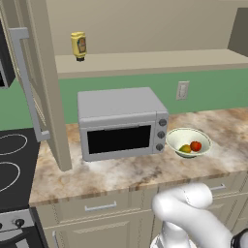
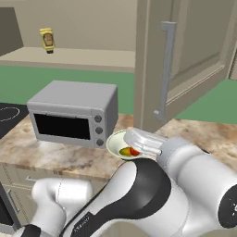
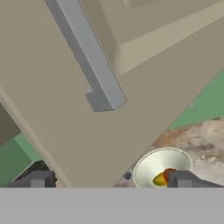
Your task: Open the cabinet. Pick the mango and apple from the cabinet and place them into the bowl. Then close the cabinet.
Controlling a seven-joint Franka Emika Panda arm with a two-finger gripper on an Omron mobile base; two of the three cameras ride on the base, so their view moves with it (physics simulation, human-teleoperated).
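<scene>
Left base view, left to right: open cabinet (image 1: 46, 92) door swung out at far left, silver bar handle (image 1: 26, 82) running down it. Yellow squeeze bottle (image 1: 78, 46) upper left on the cabinet shelf. Grey microwave (image 1: 121, 123) at centre on the marble counter (image 1: 131, 172). Bowl (image 1: 188, 142) right of centre, just beside the microwave, holding mango (image 1: 185, 148) and apple (image 1: 195, 146), the two touching.

Right base view: bottle upper left, microwave left of centre, bowl at centre partly behind the white arm, open door and handle at right.

Hand view: gripper (image 3: 109, 180) released, jaws spread wide at the bottom edge, nothing between them. Door handle crosses the upper left; bowl with both fruits sits lower right, by the right fingertip (image 3: 183, 178).
</scene>
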